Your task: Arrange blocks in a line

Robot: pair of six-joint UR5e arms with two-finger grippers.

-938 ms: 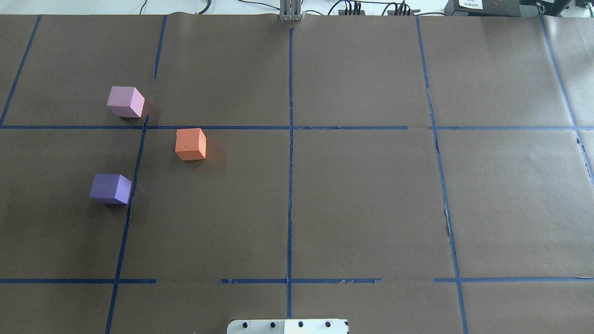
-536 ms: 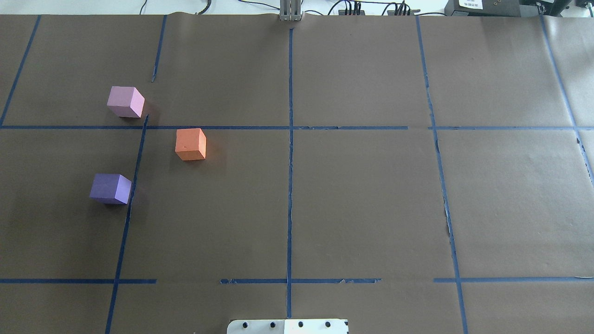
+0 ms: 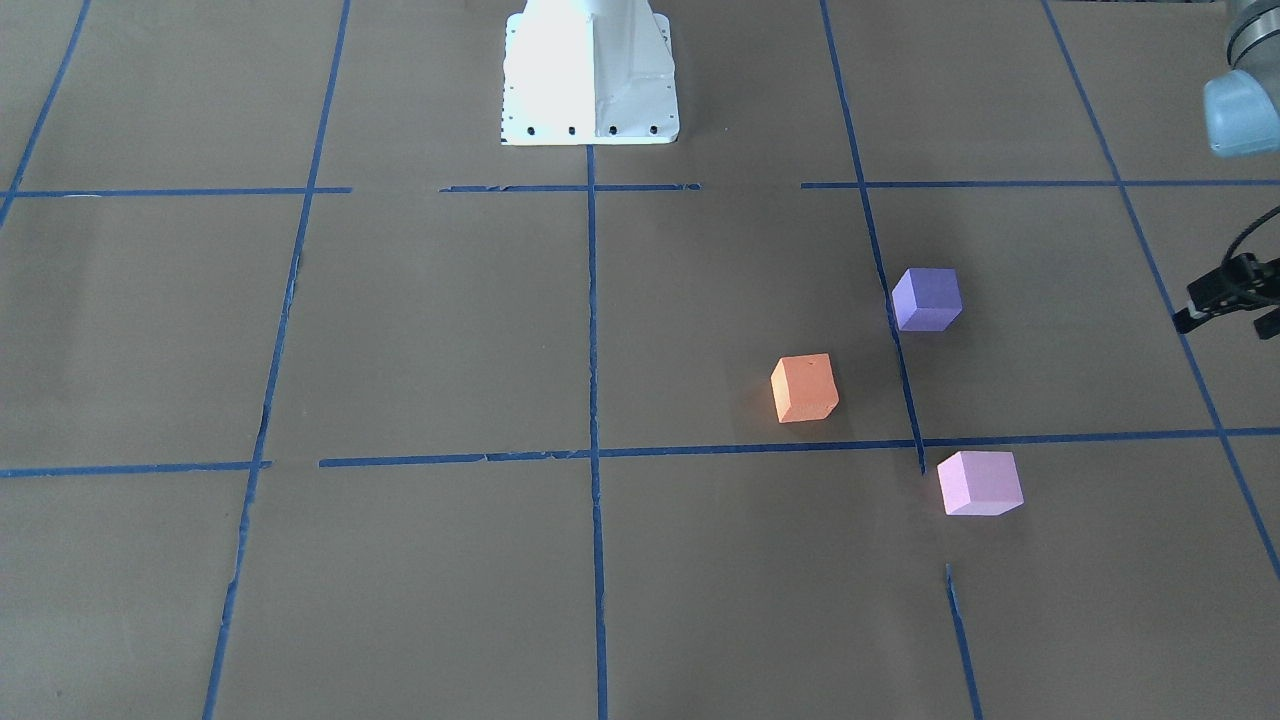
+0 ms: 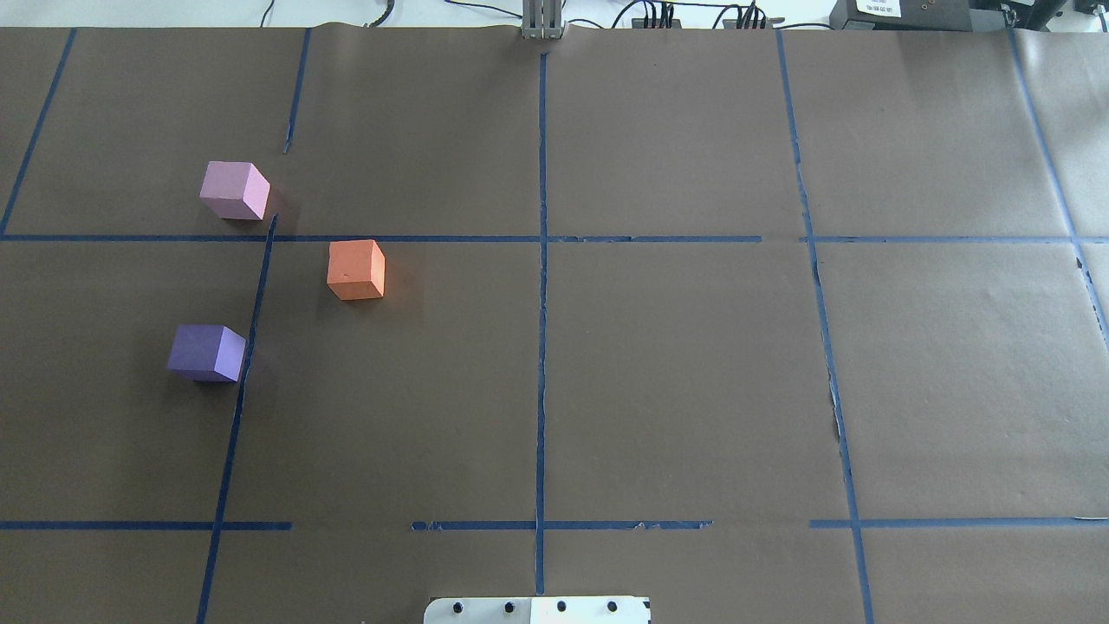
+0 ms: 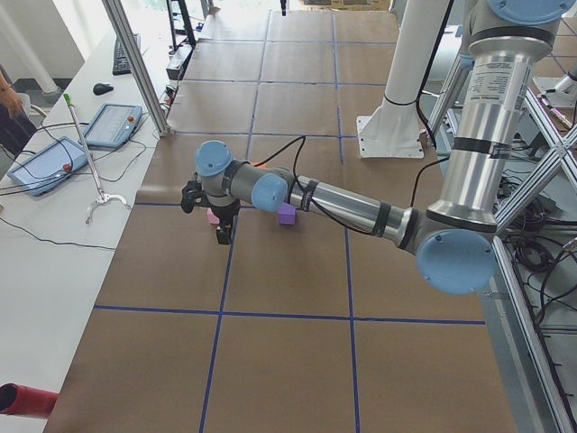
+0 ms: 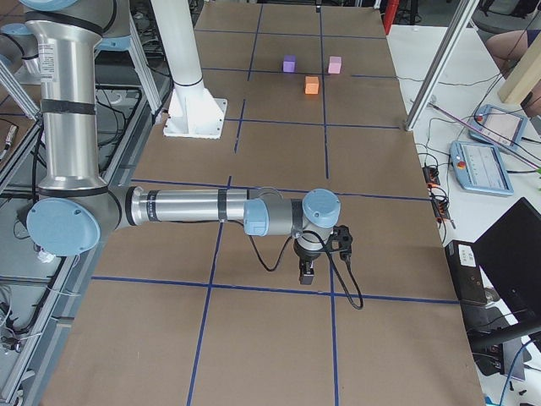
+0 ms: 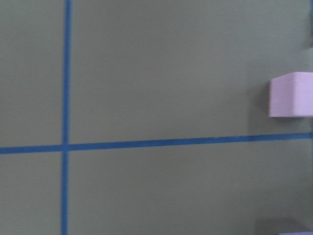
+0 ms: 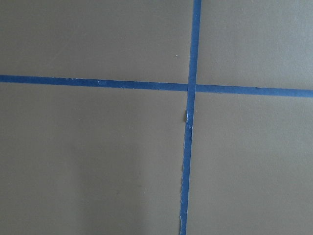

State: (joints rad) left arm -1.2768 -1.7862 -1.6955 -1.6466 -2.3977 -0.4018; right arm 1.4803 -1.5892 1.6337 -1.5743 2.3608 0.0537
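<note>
Three foam cubes sit on the robot's left half of the brown-papered table (image 4: 676,364), apart from one another, forming a loose triangle rather than a line. The pink block (image 4: 234,191) lies farthest from the robot and the violet block (image 4: 206,353) nearest, both near one blue tape line (image 4: 256,303). The orange block (image 4: 355,270) sits between them but is offset toward the table's centre. Judging from this, arranging has not begun, and the orange cube is the odd one out.

The left gripper (image 5: 223,233) hangs pointing down high above the table, out to the side of the blocks, probably because all the blocks lie on that arm's side. Its fingers are spread wide open. The right gripper (image 6: 306,272) hangs over paper well apart from the blocks, seemingly kept out of the way; it is wide open too.

Compared with the overhead pictures from moments before, none of the three blocks has moved.
</note>
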